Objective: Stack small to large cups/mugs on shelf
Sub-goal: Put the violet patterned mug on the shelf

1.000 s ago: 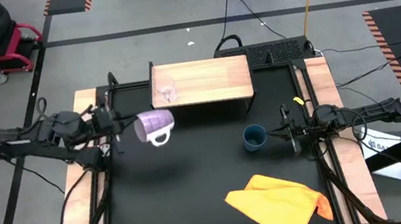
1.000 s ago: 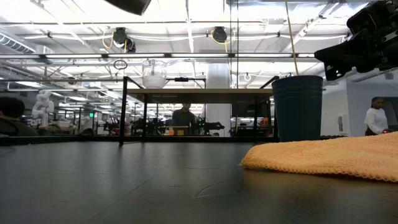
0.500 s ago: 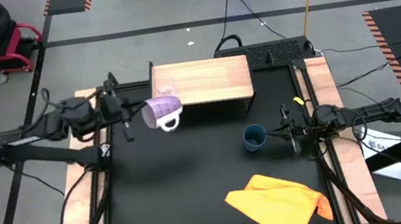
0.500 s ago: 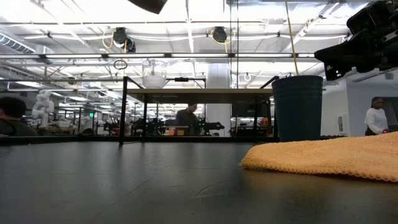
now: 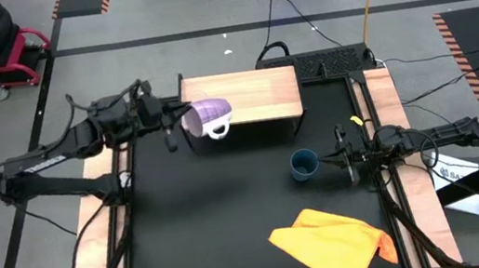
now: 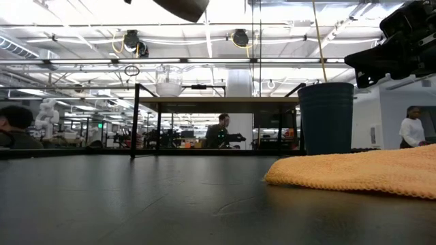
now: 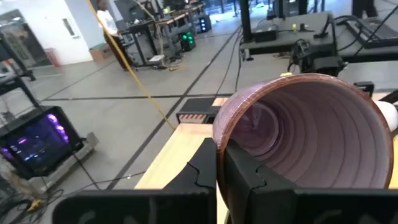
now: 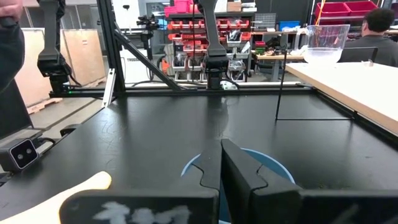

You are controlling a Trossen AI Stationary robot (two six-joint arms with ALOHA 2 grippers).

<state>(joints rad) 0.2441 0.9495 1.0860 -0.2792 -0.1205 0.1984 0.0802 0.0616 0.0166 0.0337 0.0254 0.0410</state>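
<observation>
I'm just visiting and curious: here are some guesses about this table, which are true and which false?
1. The left tool grips the purple mug by its rim. True.
2. The mug stands on the shelf. False: it hangs tilted above the shelf's left end.
3. The clear glass is on the shelf. True.
4. The dark blue cup is on the shelf. False: it stands on the black table by the right tool.
5. The orange cloth covers the blue cup. False: it lies apart.

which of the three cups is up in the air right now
The light purple handled mug, gripped by the left gripper; the clear glass and dark blue cup stand on surfaces.
</observation>
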